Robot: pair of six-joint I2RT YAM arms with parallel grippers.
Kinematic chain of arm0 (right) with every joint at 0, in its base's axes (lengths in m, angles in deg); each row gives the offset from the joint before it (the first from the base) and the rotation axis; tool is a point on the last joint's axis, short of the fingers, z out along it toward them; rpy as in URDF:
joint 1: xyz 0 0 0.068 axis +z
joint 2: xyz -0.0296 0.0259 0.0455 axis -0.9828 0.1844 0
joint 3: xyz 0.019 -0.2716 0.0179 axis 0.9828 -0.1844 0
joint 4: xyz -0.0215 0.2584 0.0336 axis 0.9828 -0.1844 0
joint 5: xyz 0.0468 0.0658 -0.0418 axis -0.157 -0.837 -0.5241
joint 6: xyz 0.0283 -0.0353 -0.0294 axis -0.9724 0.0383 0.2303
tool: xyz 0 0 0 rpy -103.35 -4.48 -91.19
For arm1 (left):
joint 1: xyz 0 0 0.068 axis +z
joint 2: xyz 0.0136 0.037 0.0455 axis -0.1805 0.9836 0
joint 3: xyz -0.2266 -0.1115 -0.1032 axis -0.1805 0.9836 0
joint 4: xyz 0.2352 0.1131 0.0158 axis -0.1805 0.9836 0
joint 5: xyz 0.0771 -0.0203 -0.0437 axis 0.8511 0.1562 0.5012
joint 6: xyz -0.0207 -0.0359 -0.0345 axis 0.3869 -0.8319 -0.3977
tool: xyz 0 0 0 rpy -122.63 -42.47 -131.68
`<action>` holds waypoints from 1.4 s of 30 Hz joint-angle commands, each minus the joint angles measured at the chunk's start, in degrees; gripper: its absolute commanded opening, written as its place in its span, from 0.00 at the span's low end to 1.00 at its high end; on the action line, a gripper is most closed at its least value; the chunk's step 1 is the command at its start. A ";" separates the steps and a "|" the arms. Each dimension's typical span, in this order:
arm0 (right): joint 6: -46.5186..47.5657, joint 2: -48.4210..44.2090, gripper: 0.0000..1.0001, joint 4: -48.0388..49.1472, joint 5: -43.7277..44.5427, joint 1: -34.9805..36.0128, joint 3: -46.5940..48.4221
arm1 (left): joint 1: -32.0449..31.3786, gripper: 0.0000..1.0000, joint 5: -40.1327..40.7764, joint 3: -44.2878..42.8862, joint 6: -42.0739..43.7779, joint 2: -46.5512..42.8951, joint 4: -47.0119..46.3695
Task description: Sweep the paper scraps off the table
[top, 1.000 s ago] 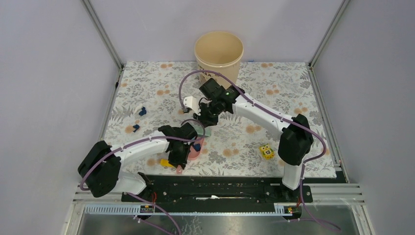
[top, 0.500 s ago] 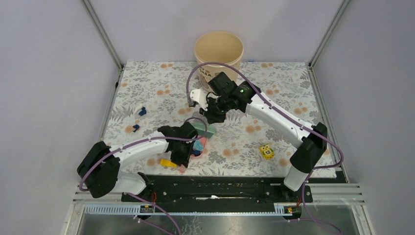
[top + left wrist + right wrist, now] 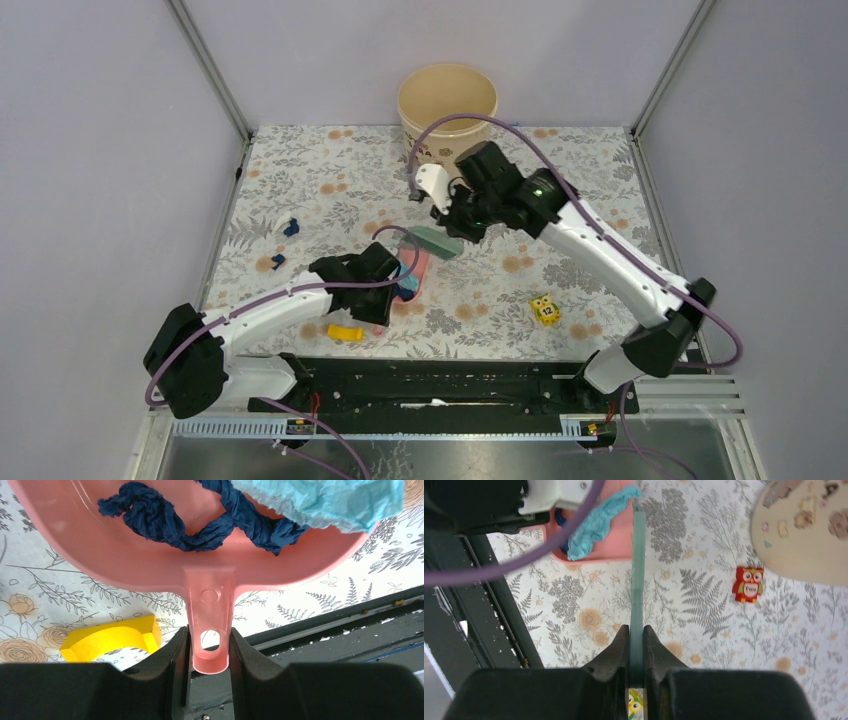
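My left gripper is shut on the handle of the pink dustpan, near the table's front middle. In the left wrist view the handle sits between the fingers of the left gripper, and the dustpan holds twisted navy paper scraps and a crumpled light-blue piece. My right gripper is shut on a flat green scraper, its edge just behind the pan. Two navy scraps lie on the cloth at the left.
A beige bucket stands at the back middle. A flat yellow piece lies beside the dustpan near the front edge. A yellow cube sits front right. A red owl cube lies near the bucket.
My right arm has swung right and back, drawing the scraper off the dustpan. My left gripper has carried the dustpan a little farther from the front edge.
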 commanded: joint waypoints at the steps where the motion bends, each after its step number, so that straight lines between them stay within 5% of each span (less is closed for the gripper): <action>1: -4.01 -9.56 0.00 0.49 1.07 -4.33 -5.36 | -0.04 0.00 3.09 -4.37 1.15 -0.41 -1.46; 12: -14.89 -31.99 0.00 11.76 2.03 -14.46 -31.89 | 0.01 0.00 4.99 -11.70 4.90 3.55 1.24; 18: -18.35 -32.98 0.00 16.32 -2.59 -21.50 -40.71 | 0.06 0.00 6.60 -21.23 8.60 9.29 5.05; 24: -21.45 -35.53 0.00 32.06 -10.55 -28.97 -53.50 | 1.35 0.00 5.90 -33.63 11.37 16.62 7.01; 42: -16.80 -36.25 0.00 31.67 -9.70 -30.92 -55.70 | 1.67 0.00 -3.77 -76.21 14.24 40.92 11.57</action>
